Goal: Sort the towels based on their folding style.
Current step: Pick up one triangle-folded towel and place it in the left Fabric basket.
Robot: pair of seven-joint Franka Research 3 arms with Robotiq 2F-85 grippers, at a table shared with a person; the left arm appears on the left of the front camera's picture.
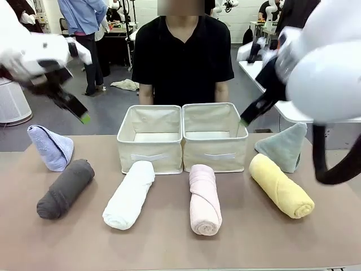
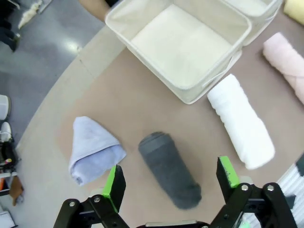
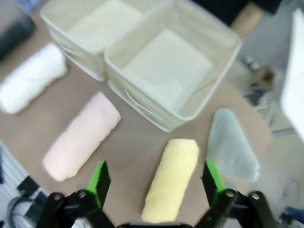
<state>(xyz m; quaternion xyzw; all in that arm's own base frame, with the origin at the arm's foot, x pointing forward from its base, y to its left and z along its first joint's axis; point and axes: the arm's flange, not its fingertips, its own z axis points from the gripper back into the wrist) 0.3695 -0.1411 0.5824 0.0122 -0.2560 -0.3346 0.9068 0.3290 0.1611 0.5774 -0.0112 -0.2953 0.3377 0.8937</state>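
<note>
Near row on the surface (image 1: 169, 248): dark grey roll (image 2: 168, 168), white roll (image 1: 130, 195), pink roll (image 1: 204, 206), yellow roll (image 3: 172, 178). Left jaws released, empty, above the dark grey roll; right jaws same, above the yellow roll. Each roll's long axis runs roughly across the closing line, slightly skewed, so its width sits between pads (image 2: 114, 183). Farther back: lavender-blue triangle (image 1: 52, 148), grey-green triangle (image 1: 284, 145), two baskets (image 1: 149, 152).

My front camera sits at the near edge of the tabletop (image 1: 169, 248), facing the person (image 1: 181, 62) across it. Each wrist camera looks down at a slant from high above: left over the dark grey roll (image 2: 170, 171), right over the yellow roll (image 3: 172, 180). All three share the beige baskets (image 1: 151, 153).
</note>
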